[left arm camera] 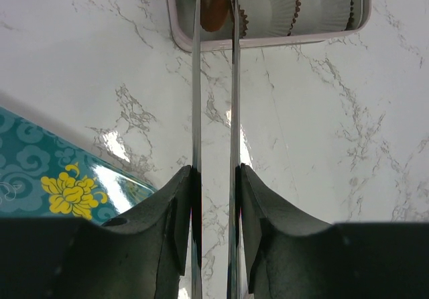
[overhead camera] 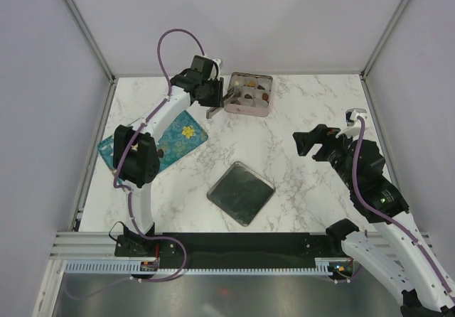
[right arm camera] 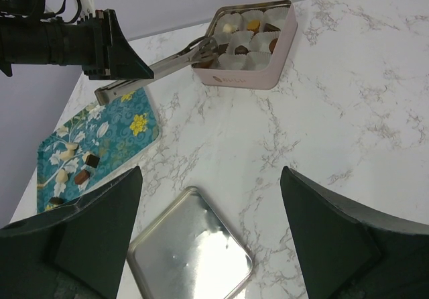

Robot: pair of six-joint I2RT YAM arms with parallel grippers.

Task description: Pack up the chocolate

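Note:
My left gripper (left arm camera: pixel 216 171) is shut on metal tongs (left arm camera: pixel 196 98) that reach to the near-left corner of the pink square tin (left arm camera: pixel 268 42). A brown chocolate (left arm camera: pixel 214 7) sits between the tong tips, over a corner paper cup. The right wrist view shows the tin (right arm camera: pixel 231 79) with several pieces in its cups, such as a whitish one (right arm camera: pixel 230 26). More chocolates (right arm camera: pixel 84 168) lie on the teal flowered tray (right arm camera: pixel 100 138). My right gripper (right arm camera: pixel 209 175) is open and empty, hovering above the table right of centre (overhead camera: pixel 309 143).
The tin's silver lid (overhead camera: pixel 241 192) lies flat in the middle of the table near the front edge. The teal tray (overhead camera: pixel 181 136) lies at the left under my left arm. Grey walls enclose the table on three sides.

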